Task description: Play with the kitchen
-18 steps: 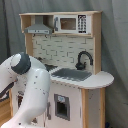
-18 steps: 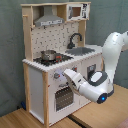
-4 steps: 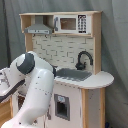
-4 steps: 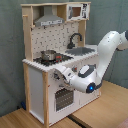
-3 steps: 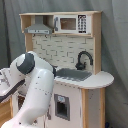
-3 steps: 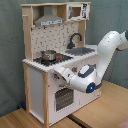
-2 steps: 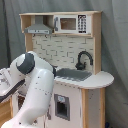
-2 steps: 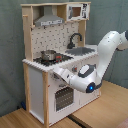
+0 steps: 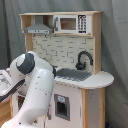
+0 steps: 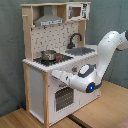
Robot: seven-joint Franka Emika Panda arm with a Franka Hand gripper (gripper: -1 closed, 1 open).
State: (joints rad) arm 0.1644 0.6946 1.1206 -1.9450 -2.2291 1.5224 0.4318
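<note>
The kitchen (image 9: pixel 92 87) (image 10: pixel 35 85) is a tall white and light-wood toy set. It has a grey hood (image 10: pixel 50 21), a microwave (image 9: pixel 70 23), a black faucet (image 9: pixel 84 59) and a grey sink (image 10: pixel 82 50). A small metal pot (image 10: pixel 48 55) sits on the black stovetop (image 10: pixel 59 59). In the second exterior view my white arm (image 10: pixel 107 52) reaches in from the right. Its gripper (image 10: pixel 54 74) sits at the counter's front edge, above the oven door (image 10: pixel 62 97). In the first exterior view the arm (image 9: pixel 35 85) hides the stovetop.
A grey curtain (image 9: pixel 115 45) hangs behind the kitchen. In the second exterior view the set stands on a wooden floor (image 10: pixel 100 112). The tile-patterned back (image 10: pixel 62 35) rises behind the stove.
Since six seconds ago the arm has reached left toward the counter front. Over the last second it has barely moved.
</note>
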